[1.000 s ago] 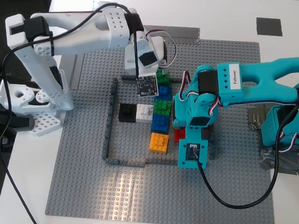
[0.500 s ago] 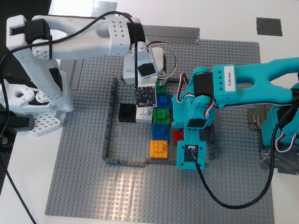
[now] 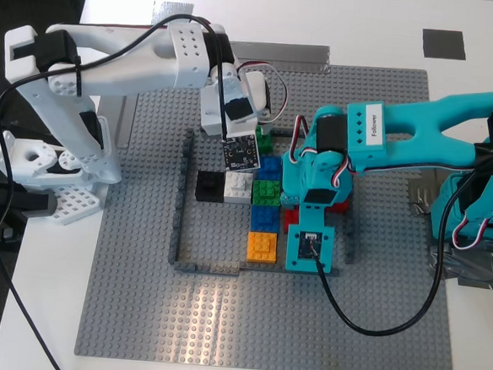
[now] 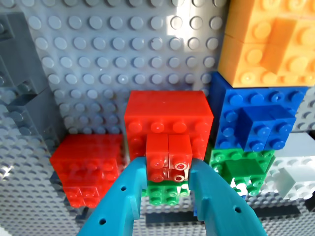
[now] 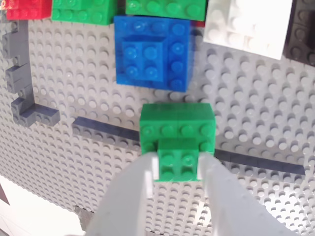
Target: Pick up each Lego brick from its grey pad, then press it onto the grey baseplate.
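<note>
My first gripper (image 4: 168, 172), the teal one (image 3: 299, 212), is shut on the small red Lego brick (image 4: 168, 157), held just over a larger red block (image 4: 167, 120) on the grey baseplate (image 3: 137, 296). My second gripper (image 5: 178, 172), the white one (image 3: 262, 137), is shut on the small green Lego brick (image 5: 178, 160), directly above a larger green block (image 5: 177, 125). I cannot tell whether either brick touches the block under it. One dark grey pad (image 3: 443, 43) lies bare at the far right of the exterior view. The other pad is partly in view at the back left, behind the white arm.
Inside the dark grey frame (image 3: 176, 222) stand a black brick (image 3: 208, 185), a white brick (image 3: 238, 187), and a column of blue (image 3: 267, 165), green (image 3: 267, 191), blue and orange (image 3: 262, 245) bricks between the two grippers. Silver tape (image 3: 170, 12) lies at the back.
The teal arm has shifted toward the exterior view's left, closer to the brick column. The white arm's wrist has moved slightly nearer the camera side. Both still hold their bricks.
</note>
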